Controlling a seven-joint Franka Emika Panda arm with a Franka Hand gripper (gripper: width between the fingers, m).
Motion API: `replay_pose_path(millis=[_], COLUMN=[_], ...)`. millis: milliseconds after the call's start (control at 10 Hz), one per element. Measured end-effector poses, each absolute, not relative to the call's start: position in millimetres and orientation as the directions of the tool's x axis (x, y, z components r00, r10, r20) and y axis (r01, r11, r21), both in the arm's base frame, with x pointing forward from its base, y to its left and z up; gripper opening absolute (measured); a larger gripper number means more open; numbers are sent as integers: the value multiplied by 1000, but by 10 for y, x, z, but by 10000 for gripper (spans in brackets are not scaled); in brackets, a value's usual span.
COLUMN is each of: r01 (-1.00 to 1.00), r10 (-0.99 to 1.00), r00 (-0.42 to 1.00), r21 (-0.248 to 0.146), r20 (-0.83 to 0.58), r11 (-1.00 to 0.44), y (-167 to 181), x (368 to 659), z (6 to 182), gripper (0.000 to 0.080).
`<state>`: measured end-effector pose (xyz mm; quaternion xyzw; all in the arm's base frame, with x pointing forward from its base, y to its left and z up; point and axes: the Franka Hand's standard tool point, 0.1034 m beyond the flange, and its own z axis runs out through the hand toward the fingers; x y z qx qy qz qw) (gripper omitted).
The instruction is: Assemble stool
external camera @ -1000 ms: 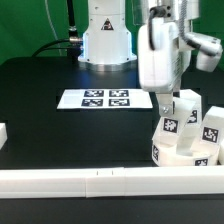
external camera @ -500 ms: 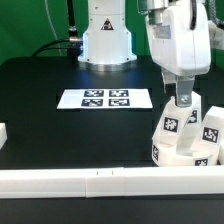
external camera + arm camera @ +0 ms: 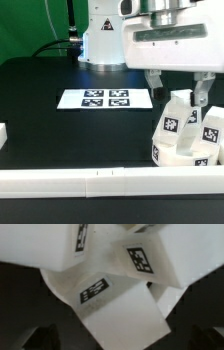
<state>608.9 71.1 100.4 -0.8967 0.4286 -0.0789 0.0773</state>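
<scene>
Between the dark fingers stands a white blocky plastic leg bearing a black-and-white square tag. Below the fingers, the white round plastic seat shows the same chequered tags. Beyond the fingers lie the flat white marker board with black tags, the black table, and a long white border rail.

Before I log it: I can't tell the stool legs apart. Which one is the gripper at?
Follow the long white border rail to the exterior view's right, where white plastic tagged stool parts cluster. The open two-finger gripper straddles one upright blocky leg, the tallest there.
</scene>
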Motion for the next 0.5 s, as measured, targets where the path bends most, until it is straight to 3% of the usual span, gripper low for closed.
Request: replay_pose_path(millis=[400, 500], r01=[-606, -523], r10=[-629, -544], r00=[769, 828], r21=[-181, -159], r20=[119, 139], r11=[-775, -837], y=[696, 712], x=[6089, 6082], z=[998, 993], gripper=[649, 649])
